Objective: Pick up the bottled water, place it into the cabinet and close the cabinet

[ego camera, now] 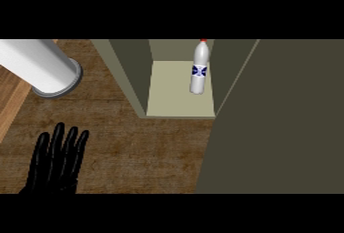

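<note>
The bottled water (198,68), white with a blue label and a red cap, stands upright inside the cabinet on its pale shelf (171,98), near the right inner wall. The cabinet's dark olive door (282,123) is swung open and fills the right side of the head view. My left hand (57,159) shows at the lower left over the wooden counter, its fingers straight and pointing up, holding nothing. It is well apart from the bottle. My right hand does not show.
A large white cylinder with a grey rim (40,66) lies at the upper left on the counter. Brown wooden counter (134,154) spreads between my left hand and the cabinet. The counter's edge runs along the far left.
</note>
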### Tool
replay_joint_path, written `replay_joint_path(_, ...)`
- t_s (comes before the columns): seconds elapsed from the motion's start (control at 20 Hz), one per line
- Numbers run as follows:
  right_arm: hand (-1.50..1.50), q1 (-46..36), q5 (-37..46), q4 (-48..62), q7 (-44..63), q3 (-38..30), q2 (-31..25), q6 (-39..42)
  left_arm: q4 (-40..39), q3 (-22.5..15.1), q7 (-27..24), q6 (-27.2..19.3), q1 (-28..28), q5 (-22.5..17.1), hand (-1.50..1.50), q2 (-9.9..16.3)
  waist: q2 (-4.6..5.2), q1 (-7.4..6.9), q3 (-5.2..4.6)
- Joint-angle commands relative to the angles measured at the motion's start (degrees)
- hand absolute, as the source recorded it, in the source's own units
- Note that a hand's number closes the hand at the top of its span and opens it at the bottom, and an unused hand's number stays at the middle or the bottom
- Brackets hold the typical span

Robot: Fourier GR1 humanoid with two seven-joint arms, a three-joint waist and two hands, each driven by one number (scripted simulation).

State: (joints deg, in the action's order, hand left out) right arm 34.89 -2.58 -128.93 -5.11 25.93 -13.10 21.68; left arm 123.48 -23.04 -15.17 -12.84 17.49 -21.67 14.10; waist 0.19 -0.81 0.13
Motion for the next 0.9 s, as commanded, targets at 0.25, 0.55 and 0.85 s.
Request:
replay_joint_path(0.25,1.50,-1.8,8.6,-6.9,4.9,13.6,0.3,0.6,9.2,9.6,-4.9,7.4,15.3,-8.3,-1.50,6.2,-0.69,-0.75,-0.27)
replay_joint_path(0.55,1.50,-5.1,11.4,-6.5,10.9,17.4,3.5,-0.8,8.4,16.3,-7.3,14.6,19.5,-14.9,-1.50,8.4,-0.48,-0.98,-0.33)
replay_joint_path(0.85,1.50,-8.4,6.1,-4.6,15.3,16.2,7.3,-0.5,6.8,21.4,-8.5,19.3,21.6,-19.2,-1.50,10.0,-0.21,-1.95,-0.36)
